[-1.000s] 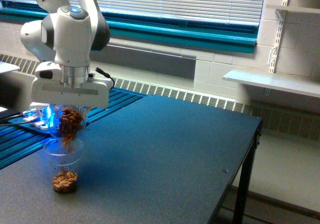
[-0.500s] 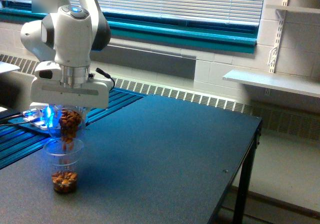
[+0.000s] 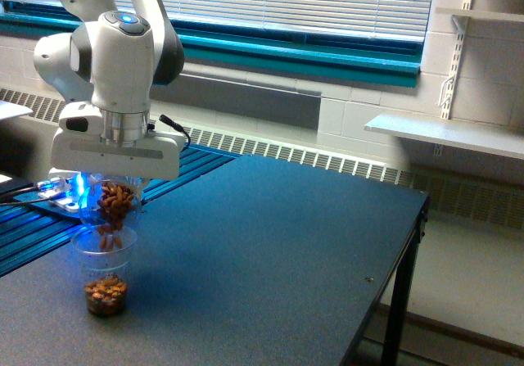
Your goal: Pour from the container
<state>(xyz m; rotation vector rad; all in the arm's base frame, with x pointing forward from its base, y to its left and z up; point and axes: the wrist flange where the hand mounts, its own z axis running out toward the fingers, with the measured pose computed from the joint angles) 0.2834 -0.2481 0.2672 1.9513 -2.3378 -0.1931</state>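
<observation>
Pouring in hand, by judgement: container [image 3: 115, 202] tipped mouth-down directly above tabletop cup [image 3: 104, 269], brown nuts [image 3: 107, 237] strung from its mouth into cup's rim. Gripper [image 3: 115, 187] closed on container, which hangs just beneath white hand body; fingers themselves hidden behind it, so width of opening not readable beyond grasp being firm enough to carry load. Cup clear, tapered, standing upright on dark table [image 3: 270, 243] near its front corner on exterior view's left; shallow layer of nuts [image 3: 106, 293] at cup's bottom, most of cup unfilled. Container holding a fair share of nuts yet, crowded toward its lower end. Blue glow just behind container, source unclear. Window blinds [image 3: 286, 2], teal sill and white wall shelf [image 3: 446, 133] behind, well apart from work. Next move, as judged: holding tilt steady over rim until flow thins, keeping mouth centred so no piece strikes rim and bounces out, then righting container.
</observation>
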